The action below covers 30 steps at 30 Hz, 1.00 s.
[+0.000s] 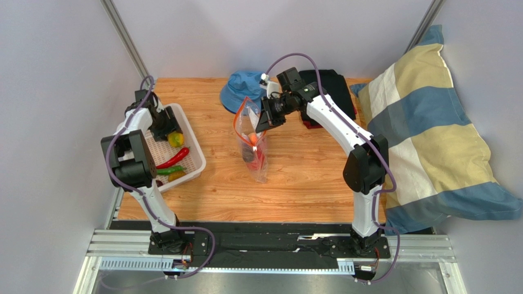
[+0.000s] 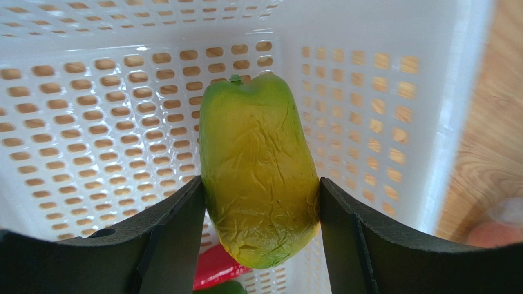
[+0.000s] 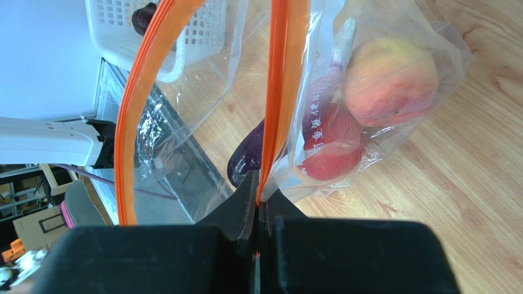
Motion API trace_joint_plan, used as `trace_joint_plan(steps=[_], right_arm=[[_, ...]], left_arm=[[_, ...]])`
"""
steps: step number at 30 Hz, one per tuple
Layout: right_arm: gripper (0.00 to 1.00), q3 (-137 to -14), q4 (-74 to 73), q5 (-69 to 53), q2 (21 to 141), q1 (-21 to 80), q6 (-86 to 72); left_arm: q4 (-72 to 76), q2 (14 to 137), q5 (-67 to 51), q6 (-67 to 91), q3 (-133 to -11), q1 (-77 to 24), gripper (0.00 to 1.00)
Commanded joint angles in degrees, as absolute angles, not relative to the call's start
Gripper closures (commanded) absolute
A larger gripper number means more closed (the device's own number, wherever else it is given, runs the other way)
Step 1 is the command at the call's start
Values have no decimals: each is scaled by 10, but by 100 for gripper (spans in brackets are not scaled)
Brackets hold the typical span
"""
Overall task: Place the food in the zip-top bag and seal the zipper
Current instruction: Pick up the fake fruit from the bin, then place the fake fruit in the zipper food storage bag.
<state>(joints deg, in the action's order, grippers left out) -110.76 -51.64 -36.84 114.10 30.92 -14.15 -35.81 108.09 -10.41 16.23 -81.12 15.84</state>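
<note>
The clear zip-top bag (image 1: 253,147) stands mid-table with its mouth open. My right gripper (image 3: 259,197) is shut on one side of the orange-red zipper strip (image 3: 277,86) and holds it up; the other side (image 3: 132,116) bows away. Inside the bag lie a peach (image 3: 390,79), a red apple (image 3: 331,153) and a dark purple piece (image 3: 245,162). My left gripper (image 2: 261,226) is down in the white basket (image 1: 195,142), with both pads against a yellow-green fruit (image 2: 258,165). A red chili (image 1: 172,158) and a green chili (image 1: 172,170) lie in the basket. I see a white slider at the front end of the zipper.
A blue hat (image 1: 240,89) and a black folded item (image 1: 334,82) lie at the table's back. A large striped pillow (image 1: 430,135) fills the right side. Grey walls stand close around the table. The basket's mesh wall (image 2: 92,122) surrounds my left fingers.
</note>
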Motion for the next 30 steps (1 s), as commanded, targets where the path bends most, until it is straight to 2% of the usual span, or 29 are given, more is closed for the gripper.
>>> trace_joint_plan(steps=[1,3,4,6,11,12,22,30], right_arm=[[100,-1117,-513,-360,1109,308,-127],[100,-1114,-512,-364,1108,307,-129],[100,-1111,-513,-366,1107,307,-129],[100,-1108,-512,-368,1109,307,-137],[100,-1103,-501,-374,1115,308,-152],[100,-1103,-499,-377,1116,308,-156],[100,-1100,-490,-383,1114,313,-167],[100,-1086,-486,-386,1099,314,-167]], left_arm=[[-354,959,-114,146,-841,165,63],[-348,932,-136,149,-843,163,63],[-350,909,-142,149,-851,161,69],[-353,881,-150,158,-862,142,71],[-333,826,-170,190,-882,67,71],[-324,809,-165,195,-883,26,71],[-261,751,-76,165,-851,-213,70],[-256,745,-74,182,-772,-290,70]])
